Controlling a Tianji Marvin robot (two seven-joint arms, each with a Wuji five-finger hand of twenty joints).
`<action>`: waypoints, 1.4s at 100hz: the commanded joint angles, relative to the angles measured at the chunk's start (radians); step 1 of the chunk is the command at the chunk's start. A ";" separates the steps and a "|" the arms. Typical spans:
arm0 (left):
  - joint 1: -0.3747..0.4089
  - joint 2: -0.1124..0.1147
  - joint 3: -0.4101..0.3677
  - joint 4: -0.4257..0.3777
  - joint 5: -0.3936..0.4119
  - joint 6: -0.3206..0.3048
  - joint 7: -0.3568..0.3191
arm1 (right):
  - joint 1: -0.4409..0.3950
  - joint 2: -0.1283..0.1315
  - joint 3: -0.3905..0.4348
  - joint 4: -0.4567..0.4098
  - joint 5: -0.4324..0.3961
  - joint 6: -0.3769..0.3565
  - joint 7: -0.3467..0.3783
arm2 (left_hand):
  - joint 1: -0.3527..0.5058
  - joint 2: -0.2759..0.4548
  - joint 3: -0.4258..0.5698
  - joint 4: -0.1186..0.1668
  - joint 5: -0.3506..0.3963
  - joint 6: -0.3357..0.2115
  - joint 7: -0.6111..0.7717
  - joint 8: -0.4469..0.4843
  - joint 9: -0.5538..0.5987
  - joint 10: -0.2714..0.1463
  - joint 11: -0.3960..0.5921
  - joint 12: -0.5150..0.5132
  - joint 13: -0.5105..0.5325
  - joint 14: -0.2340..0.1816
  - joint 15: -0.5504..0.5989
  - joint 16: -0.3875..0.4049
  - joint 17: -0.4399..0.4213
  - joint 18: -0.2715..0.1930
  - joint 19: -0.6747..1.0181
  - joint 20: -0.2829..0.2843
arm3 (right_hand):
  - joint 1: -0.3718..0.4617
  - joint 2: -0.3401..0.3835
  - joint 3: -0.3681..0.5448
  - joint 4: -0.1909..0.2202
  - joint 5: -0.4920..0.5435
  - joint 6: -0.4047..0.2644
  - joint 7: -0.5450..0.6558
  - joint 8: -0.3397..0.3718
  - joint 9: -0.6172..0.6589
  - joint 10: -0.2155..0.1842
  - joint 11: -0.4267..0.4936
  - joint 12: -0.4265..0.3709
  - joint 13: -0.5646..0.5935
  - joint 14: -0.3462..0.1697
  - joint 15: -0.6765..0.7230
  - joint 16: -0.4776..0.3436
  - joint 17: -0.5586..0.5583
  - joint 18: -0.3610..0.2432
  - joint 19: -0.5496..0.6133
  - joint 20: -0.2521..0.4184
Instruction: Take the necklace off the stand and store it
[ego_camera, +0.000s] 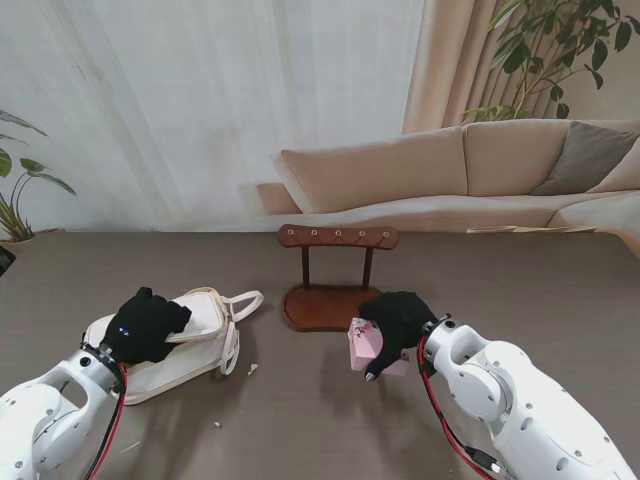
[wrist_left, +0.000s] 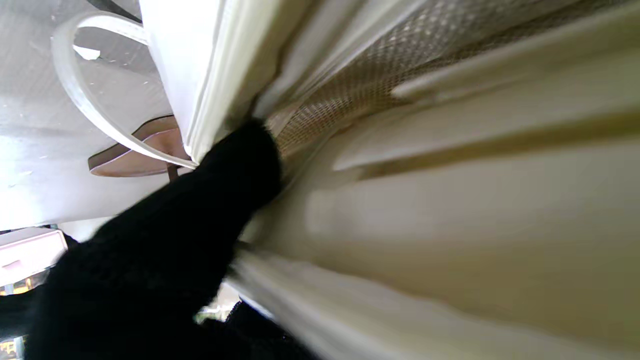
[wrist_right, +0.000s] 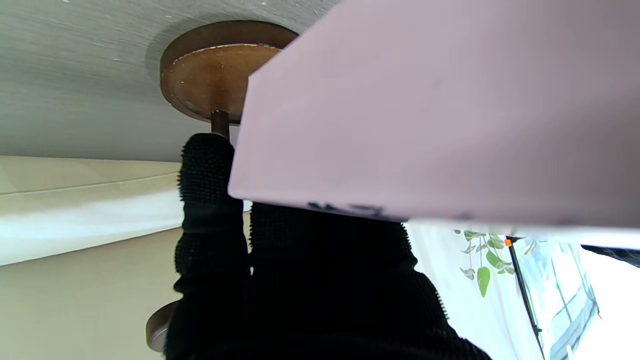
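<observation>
My left hand (ego_camera: 145, 325) sits on the cream bag (ego_camera: 190, 345) at the lower left of the frame, its fingers (wrist_left: 240, 160) tucked into the bag's open top. My right hand (ego_camera: 398, 325), lower middle right, is wrapped around a pink box (ego_camera: 362, 345). The wooden stand (ego_camera: 337, 275) is in the middle, just behind the box. I cannot see the necklace anywhere.

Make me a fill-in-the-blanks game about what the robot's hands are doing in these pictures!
1. The right hand holds a small box coloured ____.
2. The left hand rests on the cream ____.
3. The wooden stand is ____ from me than the box.

Missing words: pink; bag; farther
</observation>
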 joint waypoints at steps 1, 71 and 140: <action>-0.004 -0.001 0.002 0.001 0.008 0.011 -0.027 | -0.007 0.000 0.004 -0.006 -0.004 -0.005 0.014 | -0.100 0.043 0.057 -0.006 -0.055 -0.020 -0.238 0.010 -0.087 0.017 0.007 -0.100 -0.051 0.037 -0.046 -0.027 -0.061 0.030 -0.022 0.027 | 0.424 0.075 0.447 0.045 0.133 -0.303 0.467 0.070 0.114 -0.137 0.093 0.083 0.072 -0.020 0.064 0.033 -0.214 -0.002 0.035 -0.026; -0.006 0.005 0.012 -0.082 0.036 0.093 -0.342 | -0.009 -0.001 0.014 0.006 0.007 -0.008 0.010 | -0.430 0.334 -0.311 0.044 -0.399 0.128 -1.028 -0.303 -0.472 0.083 -0.120 -0.205 -0.342 0.038 -0.165 -0.169 -0.329 0.010 -0.242 0.117 | 0.425 0.075 0.448 0.045 0.134 -0.300 0.468 0.069 0.115 -0.135 0.094 0.083 0.075 -0.018 0.067 0.034 -0.215 -0.001 0.036 -0.026; -0.001 0.019 0.029 -0.123 0.154 0.110 -0.503 | -0.007 -0.002 0.011 0.006 0.017 -0.005 0.016 | -0.417 0.304 -0.277 0.042 -0.469 0.295 -1.065 -0.308 -0.484 0.125 -0.139 -0.204 -0.323 0.046 -0.156 -0.166 -0.313 0.048 -0.312 0.133 | 0.426 0.075 0.448 0.046 0.134 -0.300 0.468 0.069 0.117 -0.133 0.093 0.083 0.076 -0.015 0.068 0.035 -0.215 0.000 0.037 -0.025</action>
